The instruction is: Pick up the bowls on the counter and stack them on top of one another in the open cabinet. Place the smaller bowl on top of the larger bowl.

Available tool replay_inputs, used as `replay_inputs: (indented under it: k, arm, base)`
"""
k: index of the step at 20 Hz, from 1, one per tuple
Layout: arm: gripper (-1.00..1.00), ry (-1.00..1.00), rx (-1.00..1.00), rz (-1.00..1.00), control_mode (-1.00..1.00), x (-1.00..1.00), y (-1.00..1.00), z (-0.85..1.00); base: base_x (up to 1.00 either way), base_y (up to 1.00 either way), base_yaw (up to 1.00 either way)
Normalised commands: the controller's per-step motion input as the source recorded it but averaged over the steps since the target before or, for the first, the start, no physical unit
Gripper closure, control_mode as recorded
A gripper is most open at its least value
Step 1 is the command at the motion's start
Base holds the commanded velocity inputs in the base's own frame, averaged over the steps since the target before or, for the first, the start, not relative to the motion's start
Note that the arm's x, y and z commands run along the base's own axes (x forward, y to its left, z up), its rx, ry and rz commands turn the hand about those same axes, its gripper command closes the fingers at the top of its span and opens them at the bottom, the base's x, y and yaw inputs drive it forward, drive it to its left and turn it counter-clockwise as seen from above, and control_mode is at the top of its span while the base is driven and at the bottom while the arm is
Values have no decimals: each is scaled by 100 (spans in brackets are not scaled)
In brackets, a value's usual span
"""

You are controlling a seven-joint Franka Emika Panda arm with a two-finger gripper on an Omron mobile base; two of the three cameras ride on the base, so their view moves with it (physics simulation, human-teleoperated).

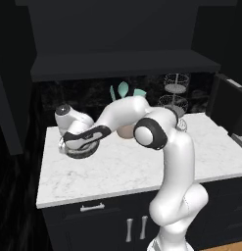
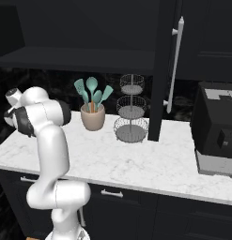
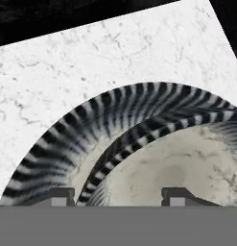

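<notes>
The arm is reaching low over the left end of the counter [image 1: 142,166], with the gripper [image 1: 79,145] hanging just above a dark striped bowl [image 1: 82,151] that is sitting on the marble a little to the left of the beige utensil cup [image 2: 93,117]. In the hand view two nested curves are showing — an outer ring of dark and pale ribs belonging to the larger bowl [image 3: 67,139], and inside it a second, narrower ribbed rim with a pale speckled inside, the smaller bowl [image 3: 177,168], which appears to be lying within the larger one on the counter rather than on the cabinet shelf. The two dark finger tips [image 3: 60,196] are standing apart at the bottom of that view, one over the ribbed wall and one over the pale inside, so the jaws are spread; whether they are touching either rim cannot be told. The open cabinet [image 1: 122,63] is hanging dark above the utensil cup, its flat ledge running across the wall. Right of the utensil cup, the wire tiered stand [image 2: 131,110] is standing on the marble — well apart from the bowls. Turquoise spatulas [image 2: 91,91] are sticking up out of the cup.
</notes>
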Motion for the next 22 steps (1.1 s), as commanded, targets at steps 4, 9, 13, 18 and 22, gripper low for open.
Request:
replay_inputs:
  k: [4, 9, 13, 18, 22]
  arm:
    - [-100, 0, 3, 0, -100, -28, -12, 37]
    - [-100, 0, 5, 0, -100, -48, -10, 14]
    - [-100, 2, 1, 3, -100, -9, -19, -37]
    - [-100, 0, -3, 10, -100, 34, -5, -65]
    - [-100, 0, -7, 13, -100, 41, 0, -61]
  base:
    - [0, 0, 0]
    - [0, 0, 0]
    - [0, 0, 0]
    - [0, 0, 0]
    - [0, 0, 0]
